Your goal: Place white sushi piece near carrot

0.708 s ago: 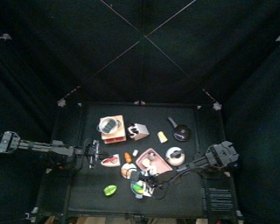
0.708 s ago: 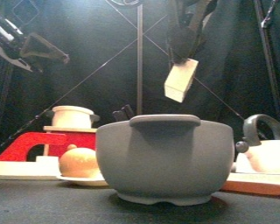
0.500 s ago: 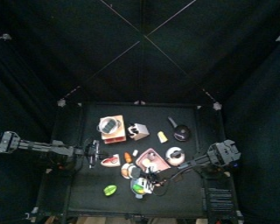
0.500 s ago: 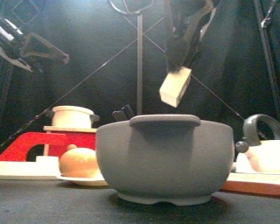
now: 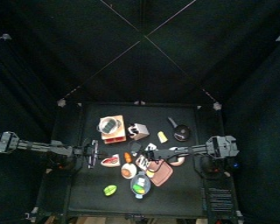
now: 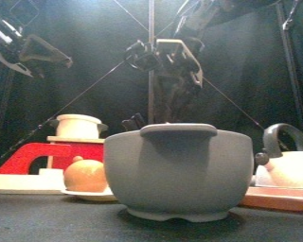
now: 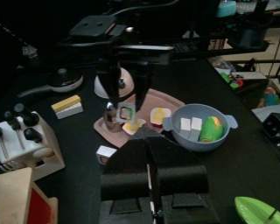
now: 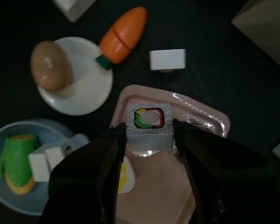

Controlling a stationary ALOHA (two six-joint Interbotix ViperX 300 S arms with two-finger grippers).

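Note:
My right gripper (image 8: pixel 149 147) is shut on the white sushi piece (image 8: pixel 149 122), a white square with a green and red centre. It holds the piece above the end of a pink tray (image 8: pixel 199 118). The orange carrot (image 8: pixel 125 28) lies on the table a short way beyond the sushi. In the top view the right arm reaches in to the table's middle (image 5: pixel 149 160). In the front view the right gripper (image 6: pixel 174 90) hangs behind the grey bowl (image 6: pixel 180 170), and the sushi does not show. My left gripper (image 7: pixel 154 175) is shut and empty, resting at the table's left (image 5: pixel 94 150).
A white plate (image 8: pixel 94 83) with a brown potato stands beside the carrot. A small white block (image 8: pixel 168 59) lies on the carrot's other side. A blue-grey bowl (image 8: pixel 17 140) holds green and white pieces. A wooden box (image 5: pixel 111 125) stands at the back left.
My right gripper has moved left and lower with the sushi piece. In the front view the piece has dropped out of sight behind the bowl. The left arm has not moved.

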